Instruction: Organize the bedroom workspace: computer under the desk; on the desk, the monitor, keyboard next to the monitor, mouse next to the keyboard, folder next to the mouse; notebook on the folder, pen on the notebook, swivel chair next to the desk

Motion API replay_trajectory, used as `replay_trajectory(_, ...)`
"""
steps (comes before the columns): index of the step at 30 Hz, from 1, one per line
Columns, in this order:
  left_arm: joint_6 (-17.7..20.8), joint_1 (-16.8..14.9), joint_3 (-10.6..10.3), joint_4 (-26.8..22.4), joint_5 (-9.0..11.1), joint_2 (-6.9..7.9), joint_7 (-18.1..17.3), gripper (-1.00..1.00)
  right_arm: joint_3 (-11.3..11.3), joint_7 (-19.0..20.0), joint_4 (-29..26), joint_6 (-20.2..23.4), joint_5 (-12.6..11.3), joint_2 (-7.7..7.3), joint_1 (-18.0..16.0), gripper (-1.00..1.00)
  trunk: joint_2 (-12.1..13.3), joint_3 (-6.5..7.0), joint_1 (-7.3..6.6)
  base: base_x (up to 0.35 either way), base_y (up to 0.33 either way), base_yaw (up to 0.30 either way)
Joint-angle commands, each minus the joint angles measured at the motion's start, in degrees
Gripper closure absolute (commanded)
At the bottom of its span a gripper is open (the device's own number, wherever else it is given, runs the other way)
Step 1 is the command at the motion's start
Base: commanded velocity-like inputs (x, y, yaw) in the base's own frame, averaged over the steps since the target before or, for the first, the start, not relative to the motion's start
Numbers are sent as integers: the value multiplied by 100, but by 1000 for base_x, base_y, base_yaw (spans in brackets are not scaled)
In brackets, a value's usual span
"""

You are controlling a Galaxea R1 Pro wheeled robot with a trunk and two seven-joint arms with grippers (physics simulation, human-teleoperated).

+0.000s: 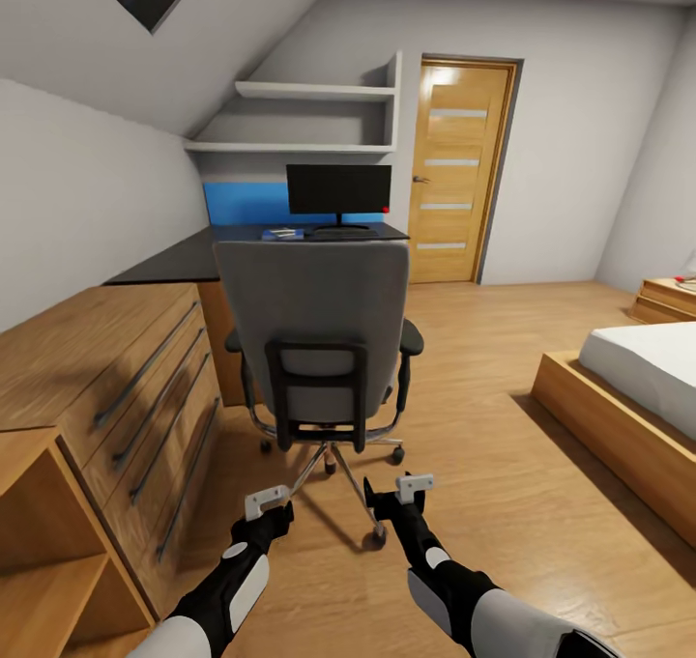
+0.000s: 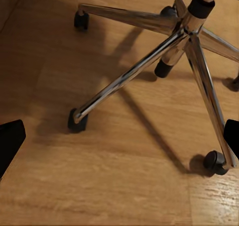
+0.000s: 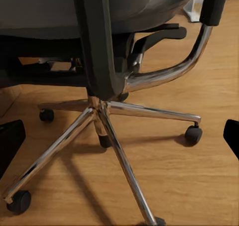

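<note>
Behind swivel chair (image 1: 314,325): both arms low, tools open.

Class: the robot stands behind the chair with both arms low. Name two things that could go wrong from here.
1. The chair rolls on casters; an uneven push might spin it rather than move it straight.
2. Its back hides part of the desk, so it might bump the edge and shake the monitor.

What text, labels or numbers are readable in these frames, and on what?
None readable.
The monitor screen is black, with a plain red dot at one lower corner.
The small items on the desk beside it are too small to read.
The swivel chair and door carry no markings.
</note>
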Motion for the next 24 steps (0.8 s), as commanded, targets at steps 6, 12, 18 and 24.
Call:
replay_trajectory(6, -42, -6, -36, 7, 45, 2, 32, -100, 44, -48, 18, 0, 314, 5, -5, -100, -2, -6, 1, 156, 57, 0)
replay_trajectory(12, -52, -3, -34, 12, 45, 4, 16, -100, 44, -40, 22, 11, 392, 4, -5, -100, -2, -6, 1, 53, 24, 0)
replay_trajectory(18, -54, -2, -39, 14, 44, 1, 7, -100, 33, -39, 21, 12, 406, 2, -5, -100, -2, -6, 1, 154, 50, 0)
replay_trajectory(24, -54, -3, -42, 20, 38, -1, -13, -100, 20, -45, 21, 12, 401, -4, -5, -100, -2, -6, 1, 74, 8, 0)
